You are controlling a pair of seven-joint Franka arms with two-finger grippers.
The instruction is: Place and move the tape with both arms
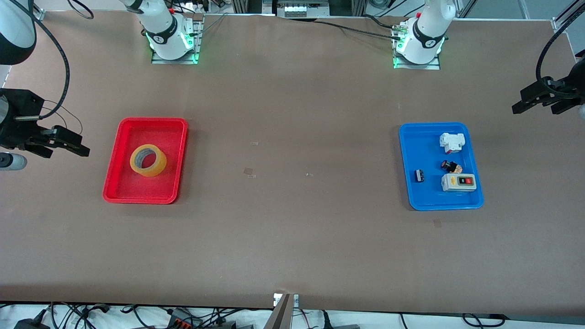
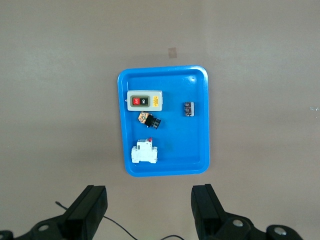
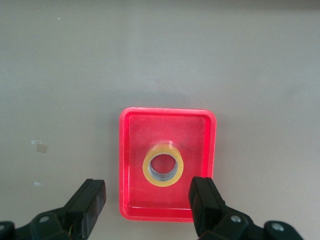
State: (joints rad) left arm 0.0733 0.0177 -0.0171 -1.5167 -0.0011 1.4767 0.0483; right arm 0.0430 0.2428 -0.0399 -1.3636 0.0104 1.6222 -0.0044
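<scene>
The tape, a yellowish roll with a grey core, lies flat in the red tray toward the right arm's end of the table. My right gripper hangs open and empty over the bare table beside that tray. In the right wrist view the tape and the red tray lie below the open right gripper. My left gripper hangs open and empty over the table at the left arm's end. It also shows open in the left wrist view.
A blue tray toward the left arm's end holds a white-and-grey switch box, a white breaker and two small dark parts. The same tray shows in the left wrist view. Small scraps lie mid-table.
</scene>
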